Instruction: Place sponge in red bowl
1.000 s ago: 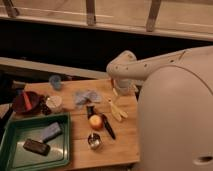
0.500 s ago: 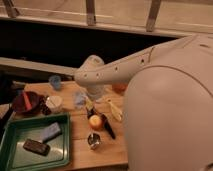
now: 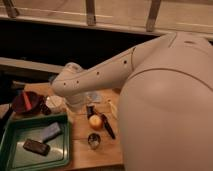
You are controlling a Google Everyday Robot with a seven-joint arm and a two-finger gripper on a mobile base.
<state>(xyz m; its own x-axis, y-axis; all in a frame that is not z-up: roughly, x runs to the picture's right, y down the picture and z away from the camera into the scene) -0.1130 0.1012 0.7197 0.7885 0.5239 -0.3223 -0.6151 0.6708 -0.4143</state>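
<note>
Swinging leftward since the earlier frames, the arm [image 3: 100, 72] has carried its pale elbow across the table [image 3: 80, 150], so that it now hangs over the left-middle of the wood, near the green tray [image 3: 64, 150]; nothing on the table has shifted. We cannot see the gripper directly; it sits hidden beneath the arm's end, just right of the tray, and we take it to be released and carrying nothing, since the sponge [image 3: 50, 132] lies untouched in the tray's upper right part, apart from the dark brown block [image 3: 36, 146] to its lower left. The red bowl [image 3: 95, 121] stands on the wood near the tray's upper left corner, with the tray's rim between it and the sponge.

We judge the sponge light, soft and springy, neither slippery nor fragile; it should squash under the jaws rather than resist. We would take it from above across its shorter width, at the middle of its length, closing only until it gives a little. The bowl looks only somewhat wider than the sponge is long, so a centred, level hold matters for the drop.
</note>
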